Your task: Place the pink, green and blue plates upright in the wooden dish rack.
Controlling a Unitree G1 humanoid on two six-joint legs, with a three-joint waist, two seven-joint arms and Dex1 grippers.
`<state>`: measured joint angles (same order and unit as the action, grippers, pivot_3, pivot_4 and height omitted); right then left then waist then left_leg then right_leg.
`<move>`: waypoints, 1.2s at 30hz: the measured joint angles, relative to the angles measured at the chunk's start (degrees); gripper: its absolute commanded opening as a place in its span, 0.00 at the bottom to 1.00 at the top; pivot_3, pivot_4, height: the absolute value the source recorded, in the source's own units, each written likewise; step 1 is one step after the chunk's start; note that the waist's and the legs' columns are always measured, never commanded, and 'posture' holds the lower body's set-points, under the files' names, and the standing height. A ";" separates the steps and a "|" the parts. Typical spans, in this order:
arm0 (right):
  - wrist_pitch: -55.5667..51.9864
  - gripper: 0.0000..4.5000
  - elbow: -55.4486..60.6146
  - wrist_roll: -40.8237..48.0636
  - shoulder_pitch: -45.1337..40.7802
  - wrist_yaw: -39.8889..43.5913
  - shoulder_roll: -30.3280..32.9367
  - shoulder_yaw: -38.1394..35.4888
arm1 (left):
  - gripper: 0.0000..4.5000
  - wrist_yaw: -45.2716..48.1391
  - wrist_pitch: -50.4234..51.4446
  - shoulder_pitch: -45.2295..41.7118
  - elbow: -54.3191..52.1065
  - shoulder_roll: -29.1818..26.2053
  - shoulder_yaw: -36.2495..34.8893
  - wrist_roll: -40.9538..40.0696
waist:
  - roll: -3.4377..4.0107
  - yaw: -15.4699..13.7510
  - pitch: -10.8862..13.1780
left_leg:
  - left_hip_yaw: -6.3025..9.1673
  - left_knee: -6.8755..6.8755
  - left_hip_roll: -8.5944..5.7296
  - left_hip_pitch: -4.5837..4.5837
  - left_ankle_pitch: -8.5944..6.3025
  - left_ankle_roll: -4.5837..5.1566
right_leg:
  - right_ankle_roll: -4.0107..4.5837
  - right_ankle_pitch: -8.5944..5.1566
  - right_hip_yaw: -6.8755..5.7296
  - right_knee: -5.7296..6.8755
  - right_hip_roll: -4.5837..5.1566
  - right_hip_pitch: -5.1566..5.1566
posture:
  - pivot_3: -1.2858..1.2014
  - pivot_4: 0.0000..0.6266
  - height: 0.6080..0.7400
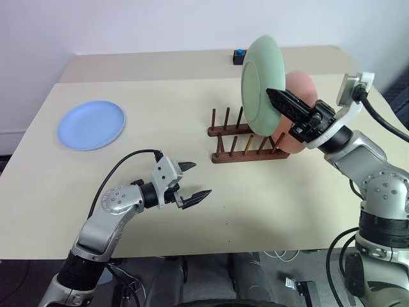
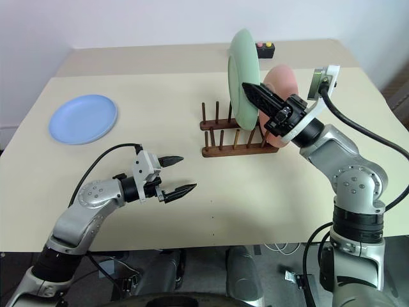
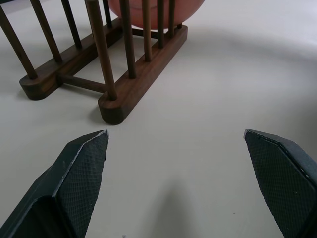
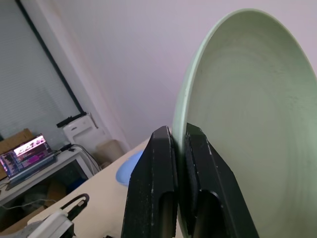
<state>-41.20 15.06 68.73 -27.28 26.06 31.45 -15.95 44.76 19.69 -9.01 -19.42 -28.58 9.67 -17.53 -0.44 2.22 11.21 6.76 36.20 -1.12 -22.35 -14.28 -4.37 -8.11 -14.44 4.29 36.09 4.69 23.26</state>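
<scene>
Right wrist view gives us our clearest look at the green plate (image 4: 247, 124): our right gripper (image 4: 179, 144) has its two black fingers clamped on the plate's rim, one on each face. From the head views we see that plate held upright in the air above the wooden dish rack (image 1: 246, 144), over the slots beside the pink plate (image 1: 300, 96), which already stands on edge at the rack's end nearest our right arm. The rack sits toward the middle of the table (image 1: 192, 211), somewhat nearer its far edge and right side. The blue plate (image 1: 91, 125) lies flat near the table's left edge, well apart from the rack. Our left gripper (image 1: 192, 182) hangs low over the table between the rack and the near edge, its fingers spread wide and holding nothing, pointing toward the rack. A small black box (image 1: 239, 56) with coloured buttons rests by the far edge.
</scene>
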 measured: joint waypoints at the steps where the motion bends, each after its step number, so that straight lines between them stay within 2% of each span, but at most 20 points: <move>1: -0.16 0.01 -0.18 -0.04 0.00 -0.31 -0.05 0.00 | 1.00 0.00 0.00 -0.02 0.00 0.00 0.00 0.00 | 0.00 0.00 0.00 | 0.00 0.00 0.00 0.00 0.00 0.00 | 0.00 0.00 0.00 0.00 0.00 0.00 | 0.52 0.24 1.00; 3: -0.37 0.01 -0.59 -0.12 0.00 -0.83 -0.34 -0.01 | 1.00 0.00 0.00 -0.05 0.00 -0.01 0.00 0.00 | 0.00 0.02 0.00 | 0.00 0.00 0.00 0.00 0.00 0.00 | 0.00 0.00 0.00 0.00 0.00 0.00 | 0.52 0.24 1.00; 6: -0.65 0.22 -1.05 -0.15 0.03 -1.42 -0.81 -0.12 | 1.00 0.00 0.01 -0.15 0.00 0.00 0.01 0.00 | 0.00 0.03 0.00 | 0.00 0.00 0.00 0.00 0.00 0.00 | 0.00 0.00 0.00 0.00 0.00 0.00 | 0.52 0.24 1.00; 8: -0.69 0.43 -1.30 -0.26 0.03 -1.59 -1.01 -0.22 | 1.00 -0.01 0.01 -0.16 0.00 0.00 0.01 0.00 | 0.00 0.03 0.00 | 0.00 0.00 0.00 0.00 0.00 0.00 | 0.00 0.00 0.00 0.00 0.00 0.00 | 0.52 0.24 1.00; 12: -0.69 0.90 -1.31 -0.66 0.03 -1.70 -1.10 -0.24 | 1.00 -0.02 0.01 -0.19 0.00 0.00 0.01 0.00 | 0.00 0.04 0.00 | 0.00 -0.01 0.00 0.00 0.00 0.00 | 0.00 0.00 0.00 -0.01 0.00 0.00 | 0.52 0.24 1.00; 13: -0.68 0.98 -1.32 -1.06 0.03 -1.72 -1.10 -0.24 | 1.00 -0.02 0.01 -0.19 0.00 0.00 0.01 0.00 | 0.00 0.04 0.00 | 0.00 -0.01 0.00 0.00 0.00 0.00 | 0.00 0.00 0.00 -0.01 0.00 0.00 | 0.52 0.24 1.00; 22: 0.62 0.98 -1.10 -7.65 -0.13 -1.43 -0.66 0.09 | 1.00 -0.03 0.01 -0.26 0.00 0.00 0.02 0.01 | 0.00 0.04 0.00 | 0.00 -0.01 0.00 0.00 0.00 0.00 | 0.00 0.00 0.00 0.00 0.00 0.01 | 0.52 0.24 1.00; 30: 3.37 0.98 3.67 -17.63 -0.35 2.26 5.31 2.54 | 1.00 0.00 0.00 -0.49 0.00 0.01 0.02 0.01 | 0.00 0.01 0.00 | -0.01 -0.02 0.00 -0.01 0.00 0.00 | 0.00 -0.01 -0.01 -0.02 0.00 0.02 | 0.52 0.24 1.00; 36: 10.00 0.98 4.76 -27.26 -2.54 6.32 9.06 3.90 | 1.00 -0.27 -0.01 -0.49 0.01 -0.01 -0.01 0.03 | 0.00 0.03 0.00 | -0.02 -0.02 0.00 -0.01 0.00 0.00 | -0.01 -0.01 0.00 -0.03 0.00 0.03 | 0.52 0.24 1.00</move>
<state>-31.20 19.82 41.47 -29.82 32.38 40.51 -12.06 44.49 19.68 -9.50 -19.41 -28.58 9.65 -17.50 -0.44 2.25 11.22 6.75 36.18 -1.12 -22.36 -14.28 -4.37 -8.11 -14.45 4.29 36.06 4.69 23.29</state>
